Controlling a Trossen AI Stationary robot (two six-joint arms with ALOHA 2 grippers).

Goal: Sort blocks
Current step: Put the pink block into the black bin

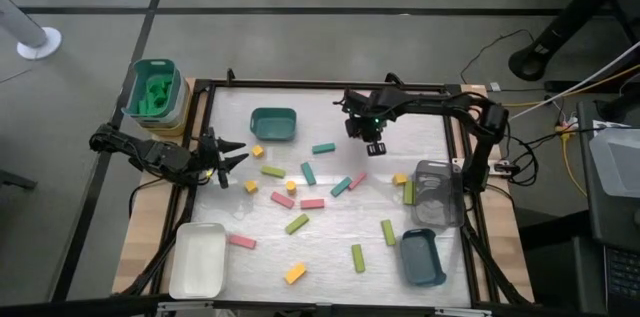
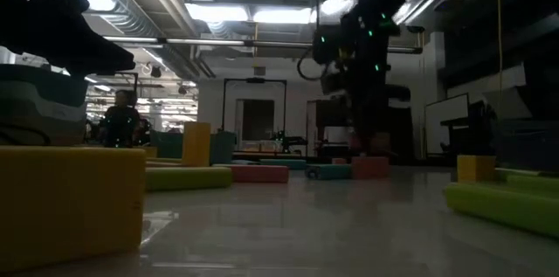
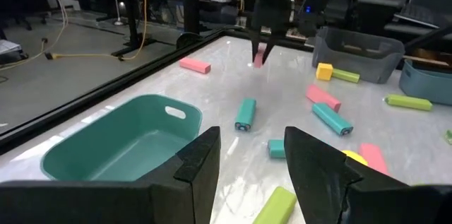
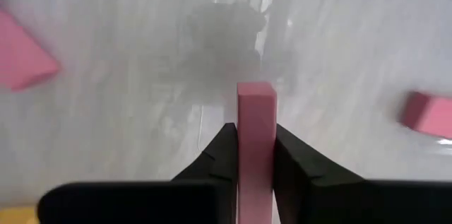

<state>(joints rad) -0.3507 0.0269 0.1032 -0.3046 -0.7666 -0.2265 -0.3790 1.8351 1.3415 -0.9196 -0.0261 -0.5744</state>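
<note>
Right gripper (image 4: 256,155) clamps a pink block (image 4: 256,136), long axis pointing tableward.

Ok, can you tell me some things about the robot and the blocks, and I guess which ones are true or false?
1. The right jaws are squeezing a pink block. True.
2. The left jaws are holding a yellow block. False: they are open and hold nothing.
3. The white tray has blocks in it. False: it looks empty.
4. The teal tray near the back of the table is empty. True.
5. The green tub sits off the table's back left corner. True.
</note>
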